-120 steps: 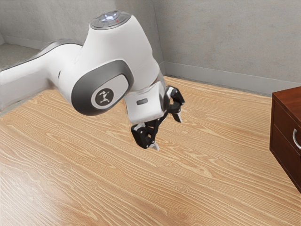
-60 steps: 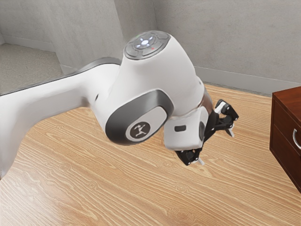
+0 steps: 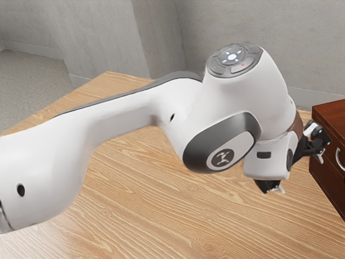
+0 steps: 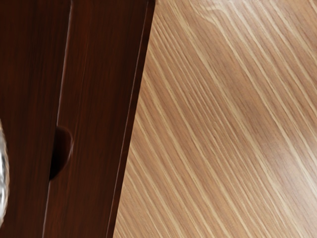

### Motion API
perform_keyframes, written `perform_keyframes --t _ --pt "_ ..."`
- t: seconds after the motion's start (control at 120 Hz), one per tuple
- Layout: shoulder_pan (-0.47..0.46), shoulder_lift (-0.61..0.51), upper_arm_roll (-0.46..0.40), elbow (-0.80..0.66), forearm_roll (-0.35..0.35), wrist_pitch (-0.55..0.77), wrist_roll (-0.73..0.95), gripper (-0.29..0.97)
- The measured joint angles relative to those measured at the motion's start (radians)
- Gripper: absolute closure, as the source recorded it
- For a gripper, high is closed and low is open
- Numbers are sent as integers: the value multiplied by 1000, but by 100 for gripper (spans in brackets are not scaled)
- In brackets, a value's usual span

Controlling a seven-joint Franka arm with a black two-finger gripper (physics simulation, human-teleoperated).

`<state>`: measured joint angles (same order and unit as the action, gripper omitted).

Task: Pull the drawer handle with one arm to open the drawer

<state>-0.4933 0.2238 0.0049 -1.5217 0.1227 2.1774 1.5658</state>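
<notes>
1. Closest to me, the white arm [image 3: 108,145] comes in from the lower left of the exterior view. It stretches toward the right above the pale wooden table [image 3: 135,216].
2. Past its big grey-capped joint, right of centre, hangs the black gripper [image 3: 301,174]. Its fingers [image 3: 317,139] are spread wide with nothing between them, so the hand is released.
3. Just beyond, at the right edge of the frame, the dark red-brown cabinet [image 3: 330,107] stands on the table. The upper finger is just beside its near corner; I cannot tell whether they touch.
4. The drawer [image 3: 325,137] sits level with the cabinet's face. Its silver drawer handle [image 3: 339,159] is cut by the frame's right edge, apart from the gripper. The wrist view looks along that dark face, with the drawer handle [image 4: 2,173] a bright curve on it.
5. Farthest back, a grey wall [image 3: 302,38] runs across the top, with grey floor [image 3: 27,75] at upper left.
</notes>
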Motion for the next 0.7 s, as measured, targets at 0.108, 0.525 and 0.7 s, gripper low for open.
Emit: perform_keyframes --t 0.108,0.525,0.7 --pt "-10 30 0 46 -1 1 6 0" --pt "-12 137 -11 145 0 2 21 0" --pt "-11 153 -11 154 1 9 25 0"
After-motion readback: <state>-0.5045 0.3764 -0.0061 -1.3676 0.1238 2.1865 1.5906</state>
